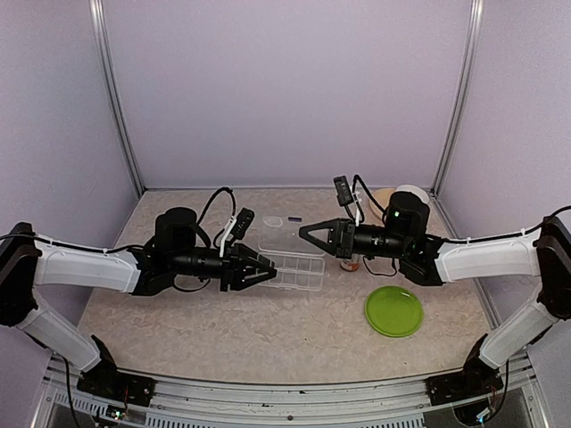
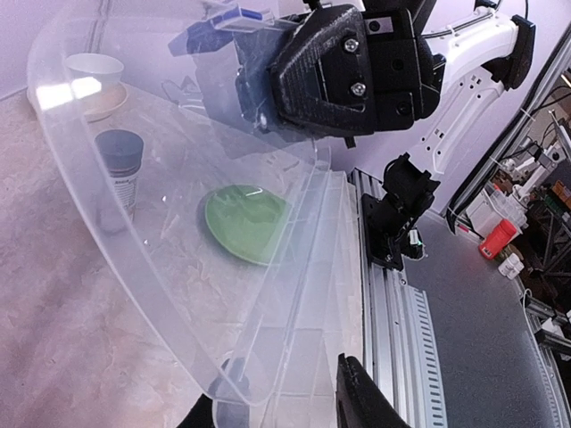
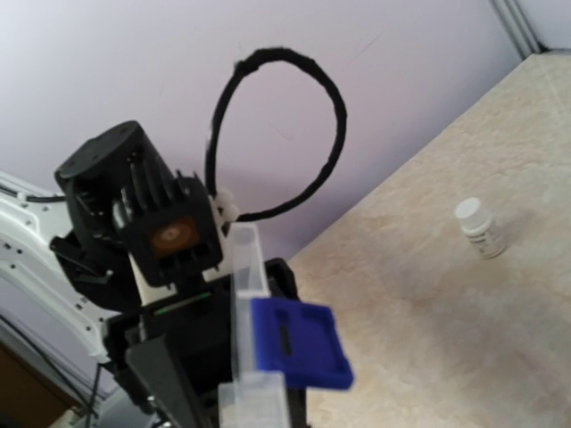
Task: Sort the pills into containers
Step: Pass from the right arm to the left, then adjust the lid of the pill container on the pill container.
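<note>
At the centre of the table (image 1: 223, 330), I see the pill box (image 1: 299, 272) with its lid (image 2: 134, 223) raised.
Right claw (image 1: 302, 230) pinched shut on lid; left claw (image 1: 270, 269) straddles the compartments (image 1: 308, 266), grip unclear.

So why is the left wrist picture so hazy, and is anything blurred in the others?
Left wrist view: the clear lid sits across the lens, washing out the green plate behind it, with a bright glare patch top left. Right wrist view: the blue clip up close is soft. Top view: even light, faint shadows.
</note>
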Controlling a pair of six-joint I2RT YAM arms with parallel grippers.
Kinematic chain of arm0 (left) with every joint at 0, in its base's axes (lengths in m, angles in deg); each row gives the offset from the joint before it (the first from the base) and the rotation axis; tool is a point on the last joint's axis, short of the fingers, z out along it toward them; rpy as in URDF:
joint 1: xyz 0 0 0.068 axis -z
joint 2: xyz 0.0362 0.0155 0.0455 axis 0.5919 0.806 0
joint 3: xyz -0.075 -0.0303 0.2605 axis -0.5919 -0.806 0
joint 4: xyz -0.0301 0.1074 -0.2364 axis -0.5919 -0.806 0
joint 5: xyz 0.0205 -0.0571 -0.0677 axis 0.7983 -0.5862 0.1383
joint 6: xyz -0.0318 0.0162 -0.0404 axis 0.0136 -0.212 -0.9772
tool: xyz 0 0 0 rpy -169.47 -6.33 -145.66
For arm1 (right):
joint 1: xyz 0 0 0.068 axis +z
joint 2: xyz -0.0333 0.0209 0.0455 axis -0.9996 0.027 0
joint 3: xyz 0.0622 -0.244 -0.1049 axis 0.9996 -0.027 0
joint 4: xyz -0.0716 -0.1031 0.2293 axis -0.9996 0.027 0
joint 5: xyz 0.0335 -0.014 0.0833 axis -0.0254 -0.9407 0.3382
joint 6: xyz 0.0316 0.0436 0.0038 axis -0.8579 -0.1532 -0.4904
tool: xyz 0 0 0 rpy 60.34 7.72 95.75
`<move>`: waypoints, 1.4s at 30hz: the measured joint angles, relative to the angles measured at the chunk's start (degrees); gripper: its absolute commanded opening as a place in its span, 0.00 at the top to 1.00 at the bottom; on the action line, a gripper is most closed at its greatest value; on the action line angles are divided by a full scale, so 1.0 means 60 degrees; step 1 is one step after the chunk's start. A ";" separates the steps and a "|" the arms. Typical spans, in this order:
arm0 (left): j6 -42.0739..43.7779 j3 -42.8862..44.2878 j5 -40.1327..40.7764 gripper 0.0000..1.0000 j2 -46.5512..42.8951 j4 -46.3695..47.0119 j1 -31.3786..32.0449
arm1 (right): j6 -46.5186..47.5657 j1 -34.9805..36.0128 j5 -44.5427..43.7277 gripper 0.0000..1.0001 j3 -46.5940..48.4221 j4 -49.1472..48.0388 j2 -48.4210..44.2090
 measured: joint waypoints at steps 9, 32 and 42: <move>0.0142 -0.0280 0.0062 0.79 -0.0459 0.0011 0.0040 | -0.1053 -0.0113 0.0539 0.91 -0.0036 -0.0557 0.0503; -0.0444 -0.0386 0.0714 0.79 -0.0226 0.0299 -0.0291 | -0.1271 -0.0510 0.0484 0.15 -0.0022 0.0047 0.0699; -0.0681 -0.0386 0.0488 0.79 0.0197 0.0441 -0.0299 | 0.0350 -0.0525 -0.1617 0.00 0.0743 0.2616 0.0226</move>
